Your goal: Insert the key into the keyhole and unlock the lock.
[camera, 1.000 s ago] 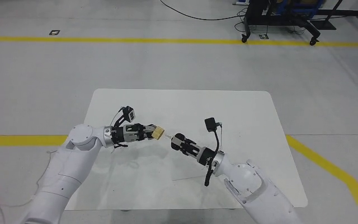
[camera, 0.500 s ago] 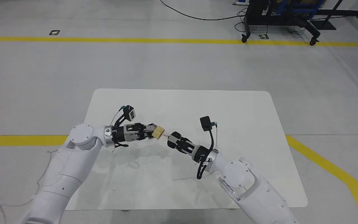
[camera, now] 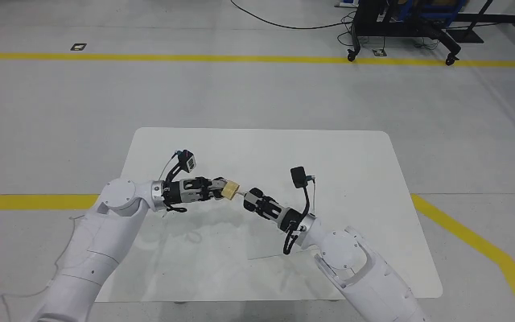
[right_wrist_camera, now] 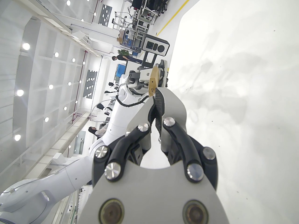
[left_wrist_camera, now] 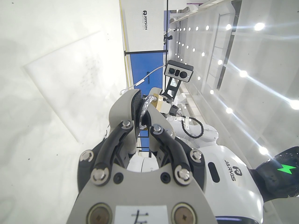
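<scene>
A brass padlock (camera: pixel 230 191) hangs in the air above the white table (camera: pixel 346 161), its silver shackle (left_wrist_camera: pixel 146 102) pinched in my left gripper (camera: pixel 219 189), which is shut. In the right wrist view the lock's brass body (right_wrist_camera: pixel 153 80) stands edge-on with its keyhole end right at my right gripper (right_wrist_camera: pixel 156 94). That gripper is shut on the key, which is almost wholly hidden between the pads. From above, the right gripper (camera: pixel 251 198) sits just right of the lock, tip to tip with it.
A thin clear sheet (camera: pixel 269 245) lies flat on the table under the right arm. The table's rounded front edge (camera: pixel 265 299) lies below both arms. Yellow floor lines and a black cart (camera: pixel 402 28) lie far beyond the table.
My right gripper has slid left, closing the gap to the lock, then eased back a touch. The left gripper and the lock have barely shifted.
</scene>
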Controlling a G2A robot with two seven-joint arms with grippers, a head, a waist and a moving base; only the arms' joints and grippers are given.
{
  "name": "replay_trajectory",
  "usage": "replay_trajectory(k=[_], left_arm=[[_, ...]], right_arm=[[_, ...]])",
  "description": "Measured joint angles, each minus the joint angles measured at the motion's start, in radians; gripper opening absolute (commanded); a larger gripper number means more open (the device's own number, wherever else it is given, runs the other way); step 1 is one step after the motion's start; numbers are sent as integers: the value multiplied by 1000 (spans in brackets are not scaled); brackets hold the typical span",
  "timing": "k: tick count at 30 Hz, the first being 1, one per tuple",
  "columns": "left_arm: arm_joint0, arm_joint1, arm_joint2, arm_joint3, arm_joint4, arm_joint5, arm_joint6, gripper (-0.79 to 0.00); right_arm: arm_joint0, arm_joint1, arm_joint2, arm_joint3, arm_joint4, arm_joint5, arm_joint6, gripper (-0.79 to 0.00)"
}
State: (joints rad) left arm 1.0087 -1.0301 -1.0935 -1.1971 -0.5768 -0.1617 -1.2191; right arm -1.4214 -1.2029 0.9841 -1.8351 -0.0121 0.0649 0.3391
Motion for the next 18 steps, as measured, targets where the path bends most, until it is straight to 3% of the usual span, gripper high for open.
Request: replay_trajectory(k=[18], left_arm=[[15, -1, -7, -32, 54, -36, 24, -785]], right_arm=[[-10, -7, -19, -21, -69, 17, -25, -785]])
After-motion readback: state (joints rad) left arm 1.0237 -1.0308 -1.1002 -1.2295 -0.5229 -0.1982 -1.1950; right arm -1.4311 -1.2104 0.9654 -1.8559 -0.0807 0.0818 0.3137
